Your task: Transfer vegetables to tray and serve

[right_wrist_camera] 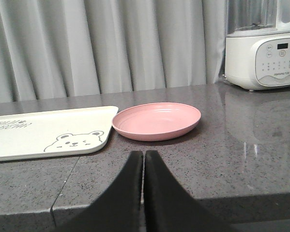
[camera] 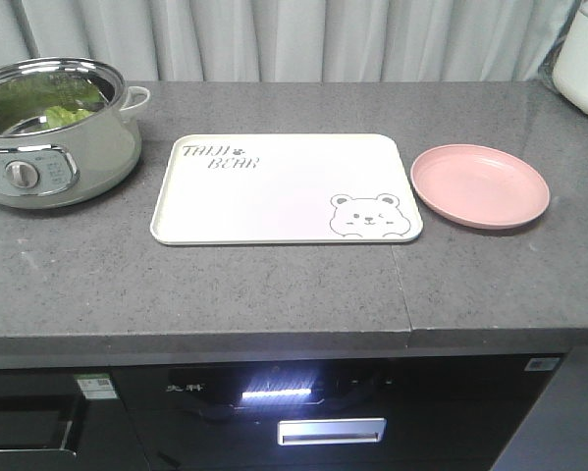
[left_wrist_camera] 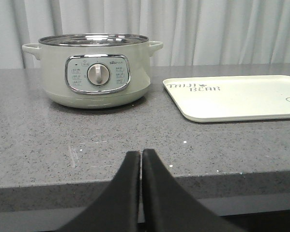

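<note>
Grey speckled stone counter (camera: 274, 285) filled the front-facing view, with pale pleated curtains (camera: 323, 39) behind it. At the far left stood a pale green round electric cooking pot (camera: 78, 162) with a steel rim and a front dial. Bright green leafy lettuce (camera: 66, 116) lay inside that pot. Near the middle of the counter lay a cream-white rectangular tray (camera: 274, 196) with rounded corners, grey "TAIJI BEAR" lettering and a winking bear face, set apart from the pot. Just to its right sat a round pink plate (camera: 480, 186), close to the tray but not touching it.

From my left wrist, I saw my left pincer (left_wrist_camera: 141, 154) low in front of the counter's near edge. Its two black fingers were pressed together with only a thin seam between them, gripping nothing. The pot stood beyond, its dial facing me, and its wall hid the lettuce from this angle. The lettered end of the tray lay to the right.

From my right wrist, my right pincer (right_wrist_camera: 144, 155) looked the same: fingers together, nothing between them, low before the counter edge. The pink plate lay ahead, with the tray's bear corner just to its left. A white blender base with a clear jug (right_wrist_camera: 261, 48) stood at the far right.
</note>
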Robot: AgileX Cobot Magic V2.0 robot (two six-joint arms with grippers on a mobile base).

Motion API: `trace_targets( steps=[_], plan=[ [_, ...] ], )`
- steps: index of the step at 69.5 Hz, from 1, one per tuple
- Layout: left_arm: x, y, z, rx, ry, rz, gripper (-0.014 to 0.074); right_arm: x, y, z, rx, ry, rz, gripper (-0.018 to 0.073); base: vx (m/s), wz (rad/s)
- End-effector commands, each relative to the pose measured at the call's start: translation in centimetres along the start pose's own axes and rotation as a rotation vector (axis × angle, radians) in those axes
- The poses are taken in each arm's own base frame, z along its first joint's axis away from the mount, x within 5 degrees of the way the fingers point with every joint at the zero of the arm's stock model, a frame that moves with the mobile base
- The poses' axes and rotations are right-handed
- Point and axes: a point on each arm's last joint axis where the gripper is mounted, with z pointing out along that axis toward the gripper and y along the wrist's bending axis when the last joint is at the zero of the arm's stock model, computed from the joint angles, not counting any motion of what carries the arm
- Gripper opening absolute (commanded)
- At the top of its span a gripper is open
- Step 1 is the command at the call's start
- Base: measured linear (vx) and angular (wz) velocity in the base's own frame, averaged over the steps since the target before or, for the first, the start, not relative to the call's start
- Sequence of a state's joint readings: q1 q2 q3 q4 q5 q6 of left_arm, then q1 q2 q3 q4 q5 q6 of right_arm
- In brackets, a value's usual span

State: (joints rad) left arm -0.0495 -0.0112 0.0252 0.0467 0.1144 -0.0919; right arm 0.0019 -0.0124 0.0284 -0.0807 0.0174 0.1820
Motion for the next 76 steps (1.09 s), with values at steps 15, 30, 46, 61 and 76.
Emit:
trace_targets(
  steps=[15, 30, 46, 61, 76],
  plan=[
    [0.07, -0.03, 0.06, 0.006, -0.054, -0.007, -0.0006, -0.20, 0.05, -0.02, -0.008, -0.066, -0.006, -0.0003, 0.09, 0.04],
    [0.07, -0.03, 0.06, 0.006, -0.054, -0.007, -0.0006, -0.20, 0.05, -0.02, -0.008, -0.066, -0.006, -0.0003, 0.09, 0.03],
    [0.07, -0.03, 0.06, 0.006, -0.054, -0.007, -0.0006, -0.20, 0.05, -0.02, -0.008, -0.066, -0.006, -0.0003, 0.08, 0.03],
    [0.07, -0.03, 0.06, 0.006, -0.054, -0.007, -0.0006, -0.20, 0.05, -0.02, -0.008, -0.066, -0.006, -0.0003, 0.07, 0.02],
    [0.07, -0.03, 0.06, 0.006, -0.054, -0.007, -0.0006, -0.18, 0.05, -0.02, -0.007, -0.064, -0.006, -0.0003, 0.07, 0.02]
  ],
)
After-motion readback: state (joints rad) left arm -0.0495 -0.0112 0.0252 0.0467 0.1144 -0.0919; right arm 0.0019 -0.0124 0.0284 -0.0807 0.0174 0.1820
